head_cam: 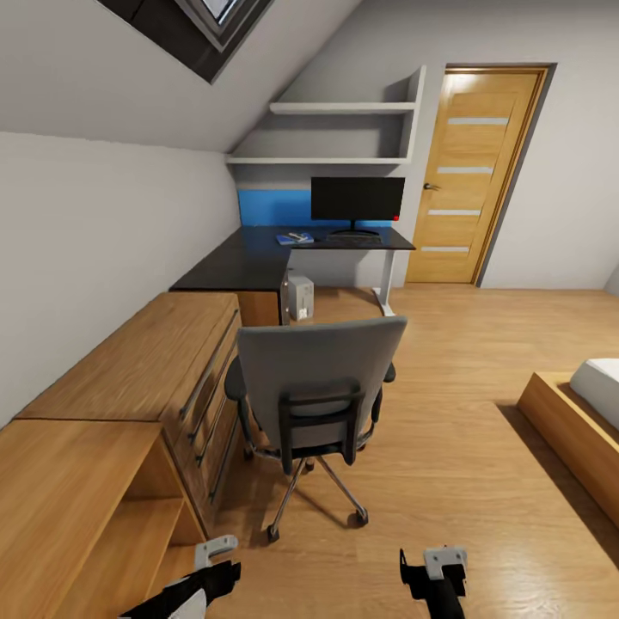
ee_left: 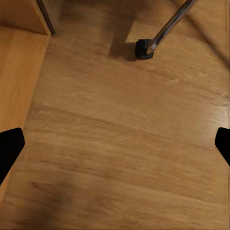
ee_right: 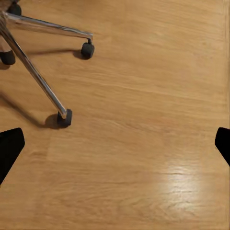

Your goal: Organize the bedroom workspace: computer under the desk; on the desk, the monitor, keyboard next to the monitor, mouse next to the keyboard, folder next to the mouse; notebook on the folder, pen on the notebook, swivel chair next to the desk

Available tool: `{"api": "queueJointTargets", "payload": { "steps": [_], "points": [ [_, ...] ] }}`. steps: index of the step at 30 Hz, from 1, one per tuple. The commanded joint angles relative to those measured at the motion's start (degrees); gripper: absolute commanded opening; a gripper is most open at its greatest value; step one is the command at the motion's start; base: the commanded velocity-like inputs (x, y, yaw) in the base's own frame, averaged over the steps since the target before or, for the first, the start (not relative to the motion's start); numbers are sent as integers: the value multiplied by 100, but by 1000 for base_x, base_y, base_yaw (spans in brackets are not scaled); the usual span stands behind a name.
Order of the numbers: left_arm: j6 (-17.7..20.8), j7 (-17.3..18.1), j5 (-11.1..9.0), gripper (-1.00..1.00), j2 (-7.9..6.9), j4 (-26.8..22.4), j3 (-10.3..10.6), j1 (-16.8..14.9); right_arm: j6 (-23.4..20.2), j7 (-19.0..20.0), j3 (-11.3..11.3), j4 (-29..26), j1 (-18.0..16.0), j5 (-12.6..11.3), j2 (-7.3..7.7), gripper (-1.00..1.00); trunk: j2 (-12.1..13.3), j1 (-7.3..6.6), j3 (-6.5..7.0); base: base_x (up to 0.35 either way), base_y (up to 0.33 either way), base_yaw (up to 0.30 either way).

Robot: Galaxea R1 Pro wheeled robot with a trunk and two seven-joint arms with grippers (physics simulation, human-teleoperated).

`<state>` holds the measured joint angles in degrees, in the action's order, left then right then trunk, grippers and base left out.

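Both claws released and empty: left claw and right claw hang low in front of you, fingers spread over bare plank floor, carrying nothing, so you're in transit pose, not a grasp. Wrist views look straight down at floor; chrome legs and castors of the swivel chair sit just ahead of both. Chair stands backrest towards you, well short of the desk, between you and it; seat is hidden by the backrest, can't tell what's on it. Further out: monitor already on the desk, keyboard looks to be in front of it, too small to confirm. Something blue lies on the desk left of the monitor, likely the folder. Computer sits under the desk, good. Likely remaining step: push the chair in, so approach from behind makes sense
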<state>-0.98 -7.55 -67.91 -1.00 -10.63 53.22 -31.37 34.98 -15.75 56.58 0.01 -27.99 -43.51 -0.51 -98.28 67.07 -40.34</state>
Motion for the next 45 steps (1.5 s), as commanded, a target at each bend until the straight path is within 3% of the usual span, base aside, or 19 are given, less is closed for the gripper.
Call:
{"api": "queueJointTargets", "payload": {
  "steps": [1,9,16,22,30,34,35,39,45],
  "points": [
    [3,-41,-47,100,-6,-18,49,-39,-1,-45,46,2,-65,-16,2,100,-44,22,-24,0,0,0],
    [325,-44,-47,100,16,-27,49,-388,-250,-45,28,-30,-647,-287,51,100,-365,198,-168,0,0,0],
    [680,-46,-47,100,26,-27,49,-776,-749,-42,21,-226,-1194,-509,70,100,-646,351,-293,0,0,0],
    [1059,-52,-47,100,118,-27,38,-1194,-1242,-42,16,-289,-1717,-559,67,100,-886,483,-401,0,0,0],
    [1190,-48,-47,100,172,-27,33,-1393,-1665,-39,6,-297,-2093,-587,72,100,-1207,659,-545,0,0,0],
    [1184,-42,-47,100,188,-26,32,-1413,-1795,-9,-54,-298,-2166,-770,75,100,-1367,747,-617,0,0,0],
    [1115,-37,-43,100,195,-22,29,-1419,-1803,5,-54,-302,-2183,-893,42,100,-1408,769,-634,0,0,0],
    [737,-31,-49,100,198,-8,32,-1418,-1802,14,-54,-298,-2194,-967,-4,100,-1568,857,-706,0,0,0],
    [-225,-5,-54,100,199,101,39,-1417,-1802,18,-63,-293,-2200,-1013,-19,100,-1809,988,-814,0,0,0]
  ]
}}
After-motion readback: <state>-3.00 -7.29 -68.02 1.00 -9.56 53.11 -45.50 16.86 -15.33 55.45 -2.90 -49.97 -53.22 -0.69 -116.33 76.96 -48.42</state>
